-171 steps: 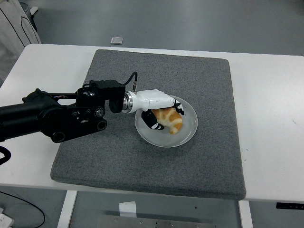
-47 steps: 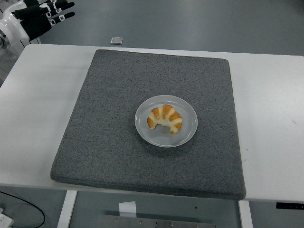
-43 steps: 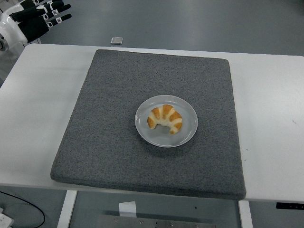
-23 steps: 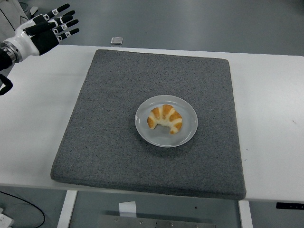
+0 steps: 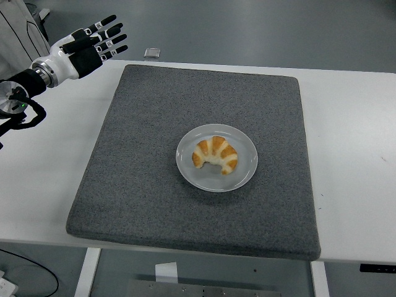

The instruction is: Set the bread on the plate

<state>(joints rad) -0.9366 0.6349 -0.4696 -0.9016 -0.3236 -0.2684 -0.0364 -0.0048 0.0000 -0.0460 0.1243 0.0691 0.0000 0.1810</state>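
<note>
Reaching in from the left edge, the left hand (image 5: 85,47) hangs high up, well away from the plate (image 5: 242,176) and to its far left. Its fingers (image 5: 106,34) are stretched out straight and spread apart. They hold nothing. The hand floats over the white table (image 5: 55,136), near the far left corner of the grey mat (image 5: 148,105). It touches nothing.

Next comes the grey mat, which lies flat under the plate and covers most of the table around it. A small grey square thing (image 5: 151,53) lies on the floor past the table, well beyond the plate and to its left. What it is cannot be told.

The plate is round and pale and sits on the mat. The bread (image 5: 215,154) is a curved croissant with brown and cream stripes. It lies right on the plate, a bit left of the plate's middle, with its two tips pointing toward the near edge of the table. No part of it hangs over the rim.

To the right of the plate there is only more mat and more table. The right hand is not seen at all.

It looks like the job is done, since the bread is on the plate. The next move calls for little: the hand only needs to keep clear of the plate and rest.
</note>
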